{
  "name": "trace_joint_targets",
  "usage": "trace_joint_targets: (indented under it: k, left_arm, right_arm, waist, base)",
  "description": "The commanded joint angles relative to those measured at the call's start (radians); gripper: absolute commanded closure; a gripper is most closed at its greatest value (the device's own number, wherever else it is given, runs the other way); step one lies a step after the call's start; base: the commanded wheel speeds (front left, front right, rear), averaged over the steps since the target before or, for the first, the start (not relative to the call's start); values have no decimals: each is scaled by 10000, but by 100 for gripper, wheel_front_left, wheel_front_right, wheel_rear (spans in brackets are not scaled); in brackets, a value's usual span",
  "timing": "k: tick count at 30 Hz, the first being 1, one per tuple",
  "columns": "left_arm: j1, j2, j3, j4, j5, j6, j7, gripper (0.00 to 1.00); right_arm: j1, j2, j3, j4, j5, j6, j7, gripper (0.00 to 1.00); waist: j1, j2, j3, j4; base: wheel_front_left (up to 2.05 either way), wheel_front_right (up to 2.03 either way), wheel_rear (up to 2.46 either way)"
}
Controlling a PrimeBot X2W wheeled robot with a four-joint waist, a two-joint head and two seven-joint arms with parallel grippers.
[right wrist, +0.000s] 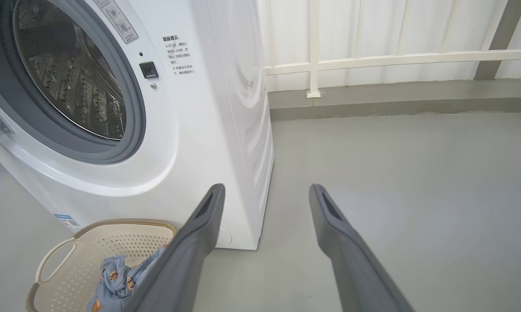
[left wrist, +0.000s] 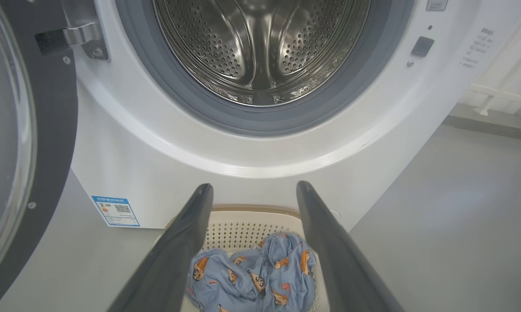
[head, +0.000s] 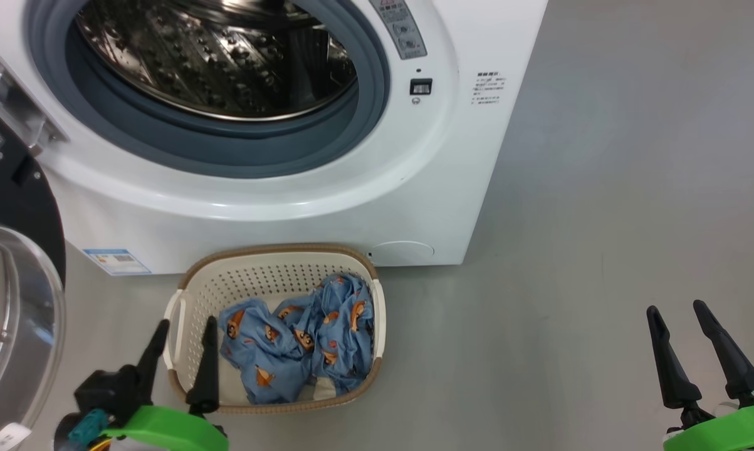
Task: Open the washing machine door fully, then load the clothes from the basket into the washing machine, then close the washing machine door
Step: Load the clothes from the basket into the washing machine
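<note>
Washing machine door (head: 13, 300) is standing open at my left, glass bowl bulging out; clothes (head: 301, 344) are lying bunched in the basket (head: 276, 275); the basket is sitting on the floor (head: 602, 250) just in front of the washing machine (head: 289, 207); my left gripper (head: 187, 321) is hovering by the basket's left handle, fingers spread, gripping nothing; my right gripper (head: 675, 307) is hanging well off to the right over the floor, spread too.

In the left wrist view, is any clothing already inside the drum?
No: the steel drum is bare, and the clothes lie in the basket.
</note>
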Motion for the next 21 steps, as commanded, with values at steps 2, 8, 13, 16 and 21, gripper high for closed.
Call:
trace_joint_targets:
  k: [2,8,13,16,21]
  left_arm:
    - [-501,85,202,184,7,-15,-67,0]
    - [-1313,-72,-289,1960,50,-15,-67,0]
    - [-2227,-131,-546,3487,39,-15,-67,0]
    - [-2617,-136,-632,4110,157,-15,-67,0]
    - [-3661,-131,-862,5446,312,-15,-67,0]
  right_arm:
    - [-325,-198,195,-265,45,62,-120,0]
    - [-709,-163,263,-388,91,62,-120,0]
    - [-1059,-150,347,-467,126,62,-120,0]
    - [-1206,-148,385,-503,139,62,-120,0]
    - [-1588,-136,466,-593,171,62,-120,0]
  waist:
    - [0,0,246,-38]
    - [0,0,1006,-143]
    - [0,0,1613,-283]
    - [0,0,1869,-347]
    - [0,0,2502,-502]
  base:
    - [0,0,0]
    - [0,0,0]
    - [0,0,0]
    - [0,0,0]
    - [0,0,0]
